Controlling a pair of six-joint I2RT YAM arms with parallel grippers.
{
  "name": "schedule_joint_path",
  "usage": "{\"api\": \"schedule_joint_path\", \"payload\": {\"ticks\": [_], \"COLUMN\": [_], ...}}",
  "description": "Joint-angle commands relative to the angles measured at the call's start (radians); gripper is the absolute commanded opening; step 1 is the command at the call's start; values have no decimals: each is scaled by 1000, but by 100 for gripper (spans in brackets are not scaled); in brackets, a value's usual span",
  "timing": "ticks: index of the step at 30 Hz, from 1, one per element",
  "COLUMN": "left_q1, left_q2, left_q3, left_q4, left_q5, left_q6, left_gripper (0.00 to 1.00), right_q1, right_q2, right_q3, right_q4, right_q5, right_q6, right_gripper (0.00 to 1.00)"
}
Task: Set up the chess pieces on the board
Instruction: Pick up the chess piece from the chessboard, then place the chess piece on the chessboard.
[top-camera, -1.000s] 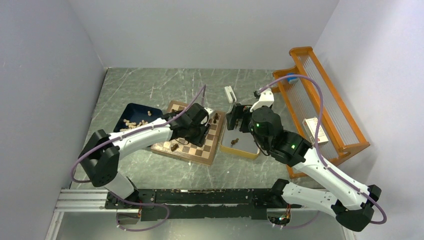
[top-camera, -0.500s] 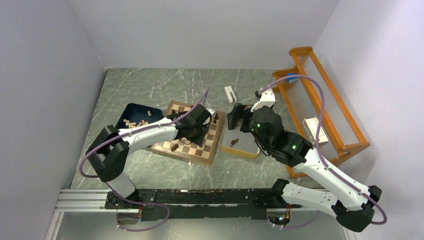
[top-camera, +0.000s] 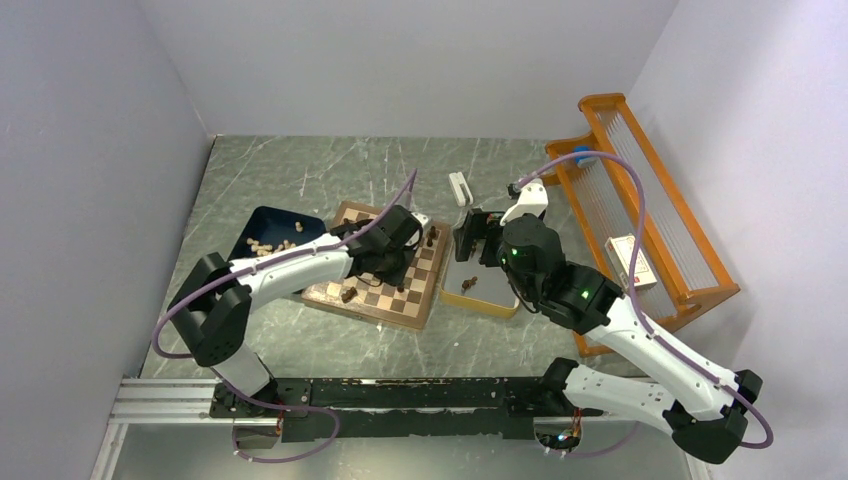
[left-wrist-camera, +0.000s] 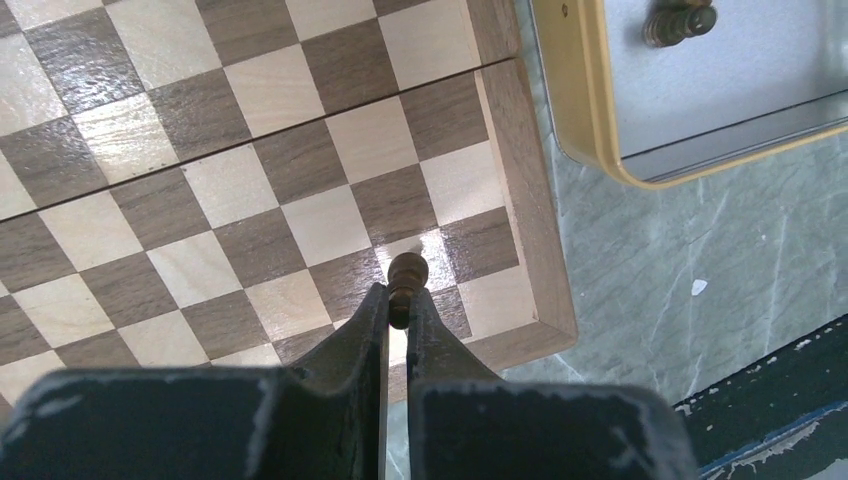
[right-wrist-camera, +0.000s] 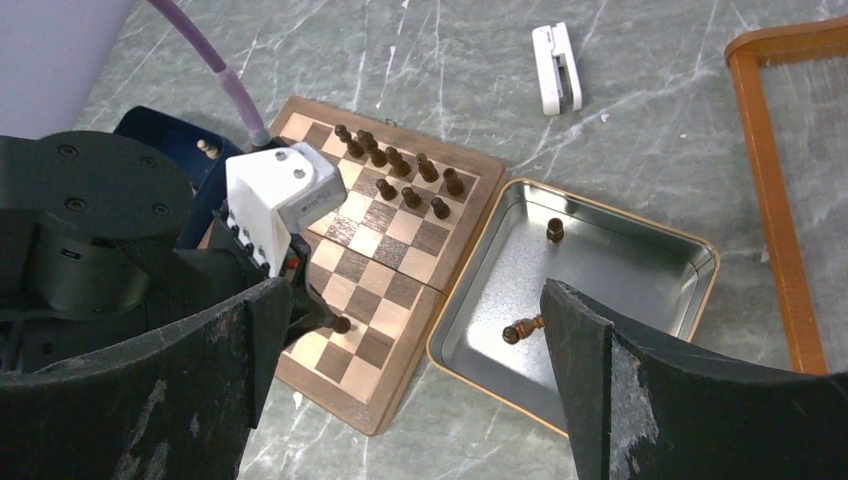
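Chess pieces (right-wrist-camera: 396, 160) line far rows of the board (left-wrist-camera: 250, 90); one pawn (left-wrist-camera: 405, 280) stands seemingly upright on a near-corner square, the left jaws closed on it. Right jaws gape empty over the tray (right-wrist-camera: 630, 270); the left arm (top-camera: 290, 270) is nearer.

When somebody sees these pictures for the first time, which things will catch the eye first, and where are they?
First, the left tool, shut on one dark chess piece near a corner of the chequered board. Next, the yellow-rimmed tray right of the board, with two dark pieces in it, below the open right tool. Then the orange rack at the right edge of the table.
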Motion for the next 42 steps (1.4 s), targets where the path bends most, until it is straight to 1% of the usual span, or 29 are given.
{"api": "schedule_joint_path", "payload": {"ticks": [1, 5, 8, 14, 19, 22, 25, 28, 33, 36, 42], "left_q1": [-9, -3, 28, 159, 254, 292, 308, 322, 350, 353, 357], "left_q2": [-43, -31, -12, 45, 136, 223, 284, 322, 343, 366, 396], "left_q3": [78, 167, 237, 367, 494, 591, 649, 665, 623, 624, 578], "left_q4": [-61, -131, -165, -183, -214, -244, -263, -251, -194, -188, -136], "left_q5": [-34, -118, -155, -139, -148, -149, -171, -162, -125, -109, -94], "left_q6": [3, 36, 69, 140, 164, 181, 196, 200, 185, 185, 185], "left_gripper": [5, 5, 5, 5, 5, 5, 5, 5, 6, 5, 5], "right_q1": [-2, -2, -2, -2, -2, -2, -2, -2, -2, -2, -2], "right_q2": [-2, -8, -14, -23, -29, -30, -35, -46, -43, -36, -26], "right_q3": [-12, -17, -19, 2, 19, 27, 31, 27, 22, 22, 23], "right_q4": [20, 22, 21, -9, -29, -45, -59, -61, -67, -66, -54], "right_q5": [14, 9, 9, 13, 12, 13, 16, 17, 14, 17, 12], "right_q6": [10, 9, 6, -7, -14, -12, -4, 0, 0, -4, -12], "right_gripper": [100, 100, 100, 100, 100, 100, 100, 100, 100, 100, 100]}}
